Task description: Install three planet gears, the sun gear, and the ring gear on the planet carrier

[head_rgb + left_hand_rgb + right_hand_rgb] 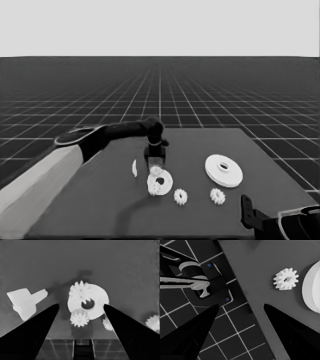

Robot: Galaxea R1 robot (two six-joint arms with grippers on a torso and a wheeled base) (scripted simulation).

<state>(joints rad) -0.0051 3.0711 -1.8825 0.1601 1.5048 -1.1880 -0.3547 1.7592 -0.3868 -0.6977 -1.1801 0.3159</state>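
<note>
Hovering wide open and empty over the smaller round part [160, 182], the left tool [156, 162] is seen with two gears [80, 291] seated there, two gears [180, 196] and the larger round part [223, 170] left beside it.

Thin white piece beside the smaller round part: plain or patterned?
Plain white, no markings; thin white piece shows best in the left wrist view.
</note>
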